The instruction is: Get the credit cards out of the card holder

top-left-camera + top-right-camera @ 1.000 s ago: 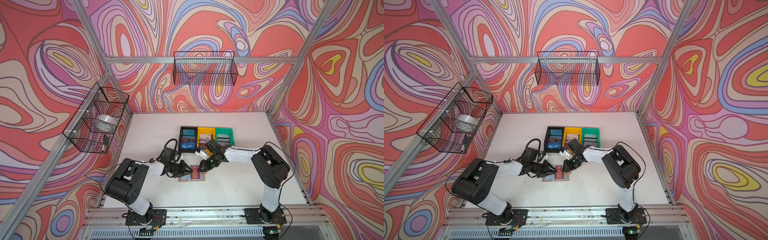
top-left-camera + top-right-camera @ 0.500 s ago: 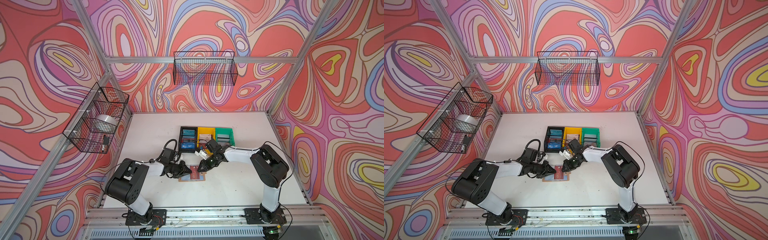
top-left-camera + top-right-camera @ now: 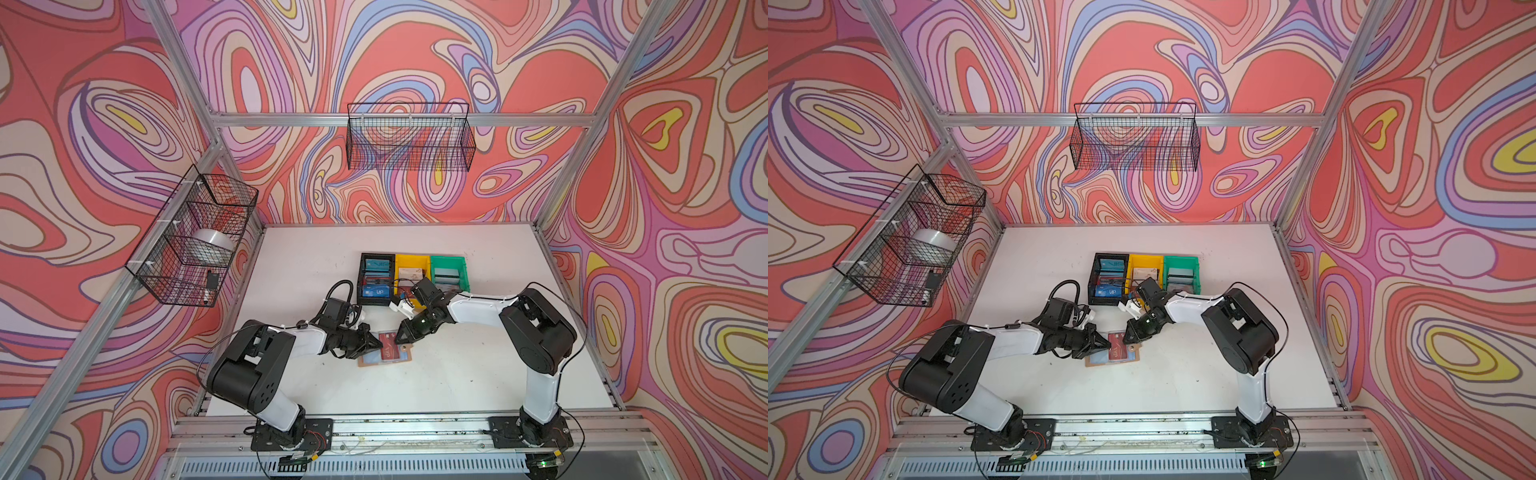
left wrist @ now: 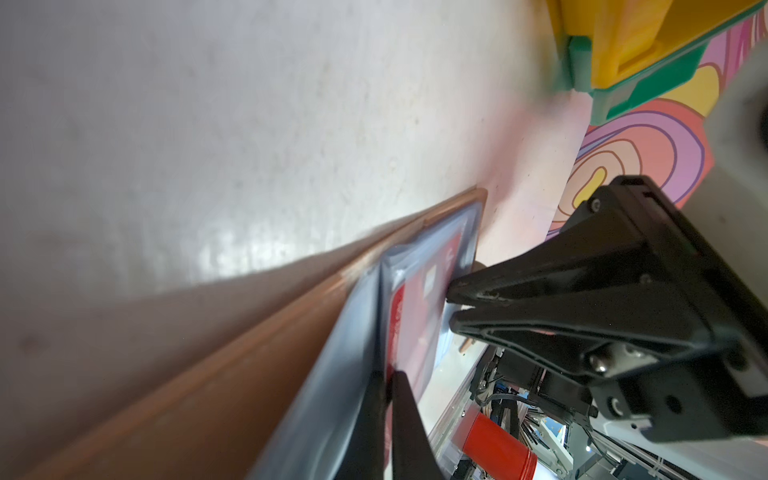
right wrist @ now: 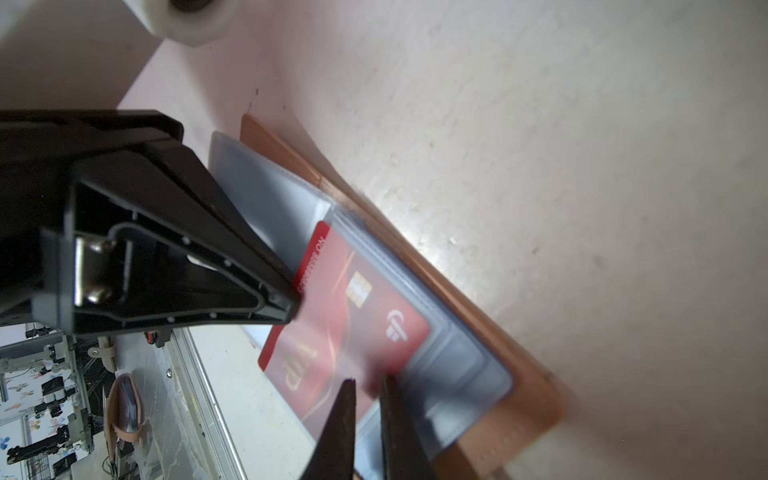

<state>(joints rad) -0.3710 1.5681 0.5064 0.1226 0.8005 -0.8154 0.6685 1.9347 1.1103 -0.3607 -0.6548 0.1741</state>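
The tan card holder point(image 3: 365, 362) point(image 3: 1096, 362) lies open on the white table between both arms, clear sleeve pages up. A dark red credit card point(image 3: 388, 347) point(image 5: 353, 324) with gold "VIP" lettering sticks partly out of a sleeve. My left gripper point(image 3: 379, 344) point(image 4: 388, 374) is shut on that card's free edge point(image 4: 415, 324). From the opposite side, my right gripper point(image 3: 398, 338) point(image 5: 368, 380) straddles the sleeve page over the card's other end, jaws part open. The holder's tan cover point(image 4: 249, 374) point(image 5: 478, 316) stays flat on the table.
A black bin point(image 3: 360, 282) holding blue VIP cards point(image 3: 376, 292), a yellow bin point(image 3: 411, 261) and a green bin point(image 3: 446, 261) stand side by side just behind the grippers. Wire baskets hang on the left wall point(image 3: 191, 241) and the back wall point(image 3: 409, 137).
My left gripper's jaws have closed onto the red card's edge. Both arms and the card holder have hardly shifted.
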